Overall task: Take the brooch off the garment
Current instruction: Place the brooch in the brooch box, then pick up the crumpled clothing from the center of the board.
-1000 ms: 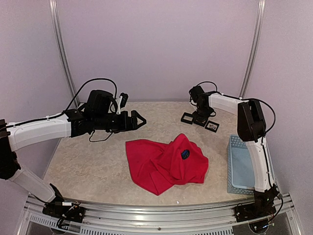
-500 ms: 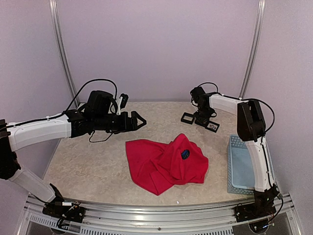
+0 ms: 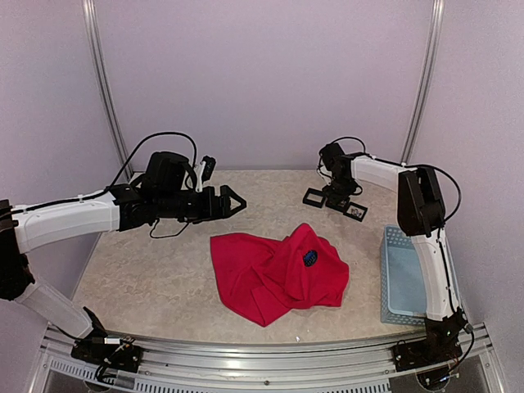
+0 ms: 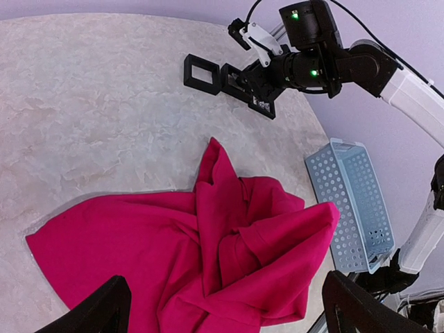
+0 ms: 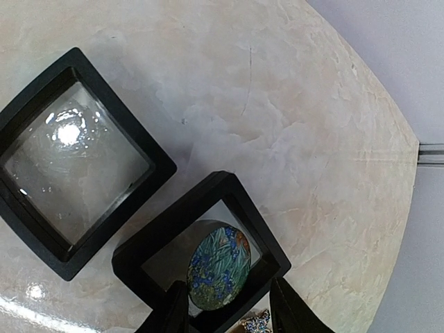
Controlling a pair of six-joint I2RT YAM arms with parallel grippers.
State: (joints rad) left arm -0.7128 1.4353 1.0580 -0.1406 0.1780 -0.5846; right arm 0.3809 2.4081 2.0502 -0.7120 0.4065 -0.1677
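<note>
The red garment (image 3: 270, 274) lies crumpled mid-table, also filling the left wrist view (image 4: 208, 257). A small dark blue brooch (image 3: 310, 258) sits on its raised right fold; the left wrist view does not show it. My left gripper (image 3: 236, 201) hovers open to the garment's upper left, its fingers wide apart above the cloth (image 4: 232, 312). My right gripper (image 3: 336, 201) is at the back right, open (image 5: 229, 312). Its fingers straddle an oval painted brooch (image 5: 218, 263) lying in a black display frame (image 5: 250, 223).
An empty black frame (image 5: 69, 159) lies beside the filled one. A small sparkly piece (image 5: 253, 324) shows at the bottom edge of the right wrist view. A pale blue basket (image 3: 401, 278) stands along the table's right edge, right of the garment (image 4: 354, 201).
The right gripper's jaws have parted around the oval brooch in the frame. The left arm and the garment have not moved.
</note>
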